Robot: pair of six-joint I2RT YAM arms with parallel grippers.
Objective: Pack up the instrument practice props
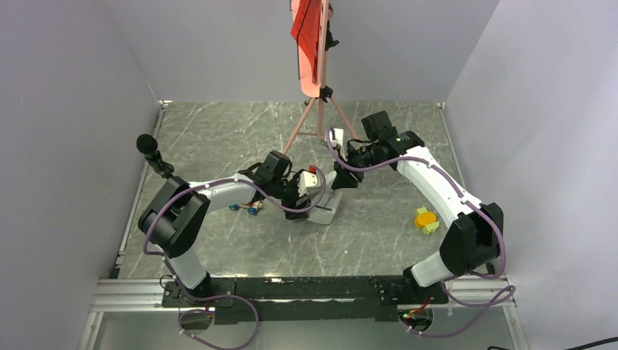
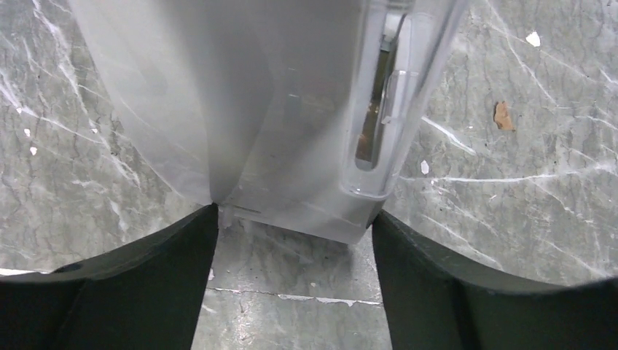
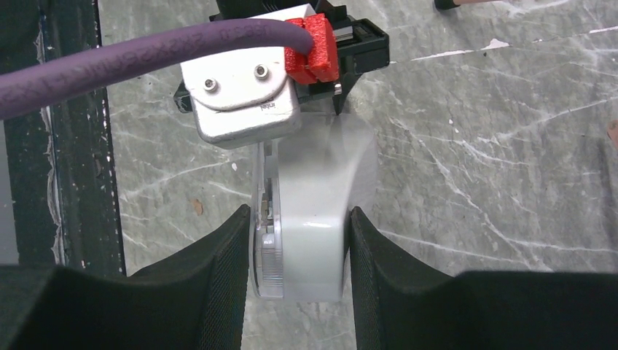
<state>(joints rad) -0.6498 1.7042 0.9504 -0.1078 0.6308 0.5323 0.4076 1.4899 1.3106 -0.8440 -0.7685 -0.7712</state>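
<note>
Stand (image 1: 315,73): salmon tripod at the back, red sheet (image 1: 306,25) on it.
Metronome (image 1: 326,208): centre of the table (image 1: 218,138); smooth grey-white plastic wedge, looks slippery, so squeeze the flat faces squarely.
Left gripper (image 2: 295,219): spread astride the wide base; contact unclear.
Right gripper (image 3: 300,219): pinching the narrow end; shouldn't let go until left bites.

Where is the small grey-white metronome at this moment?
In the top view the metronome is near the centre of the table, between the left gripper and the right gripper, just nearer the arms than the music stand.
</note>
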